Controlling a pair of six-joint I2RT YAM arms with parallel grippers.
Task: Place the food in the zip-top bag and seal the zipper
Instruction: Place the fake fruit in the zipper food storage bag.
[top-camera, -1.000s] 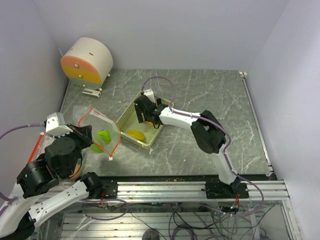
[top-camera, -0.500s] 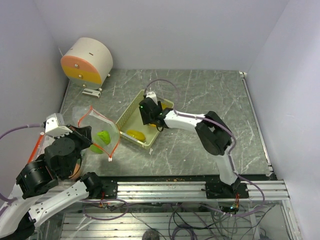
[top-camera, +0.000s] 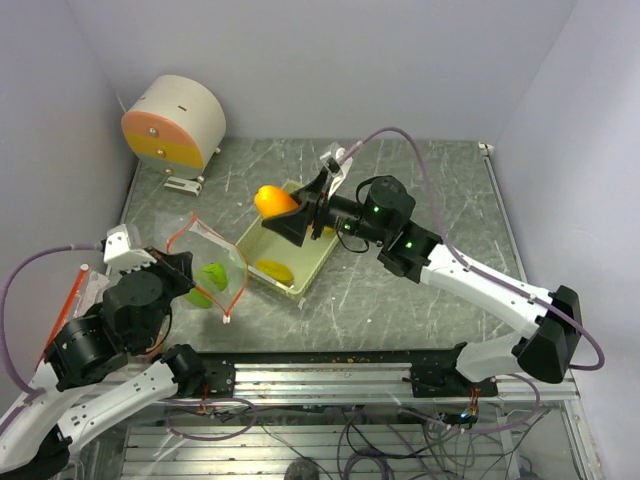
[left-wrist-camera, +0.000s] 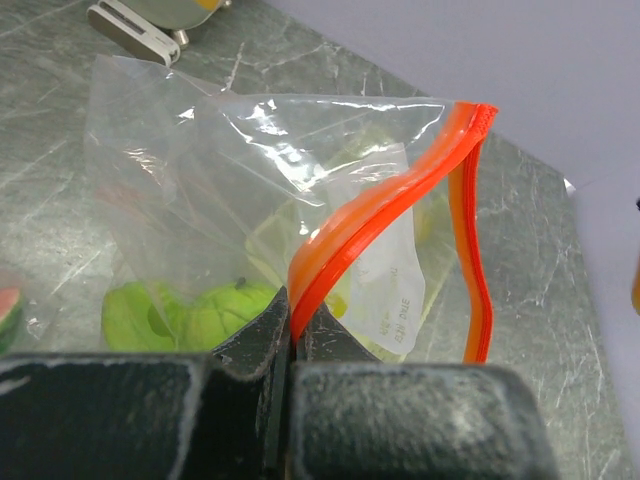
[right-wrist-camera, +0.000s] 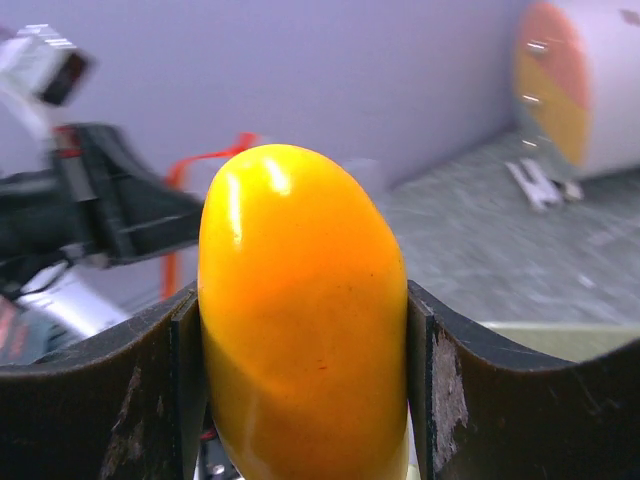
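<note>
Grey marbled desk (top-camera: 420, 190) | pale tray (top-camera: 318, 262) left of centre, yellow piece (top-camera: 272, 270) inside | zip-top bag (left-wrist-camera: 200, 170) toward near-left corner, mouth open, left end effector (left-wrist-camera: 293, 322) clamped on its orange zipper strip | right end effector (top-camera: 296, 217) clamped on orange mango (top-camera: 273, 200), aloft over tray's far end | green pieces (left-wrist-camera: 190, 312) lay in bag

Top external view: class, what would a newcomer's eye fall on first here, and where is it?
The glossy orange mango stands out first, clamped in the right gripper and held above the far-left end of the pale tray. Next comes the clear zip-top bag with its orange zipper at front left, pinched at its rim by the left gripper, with green pieces already inside.
</note>
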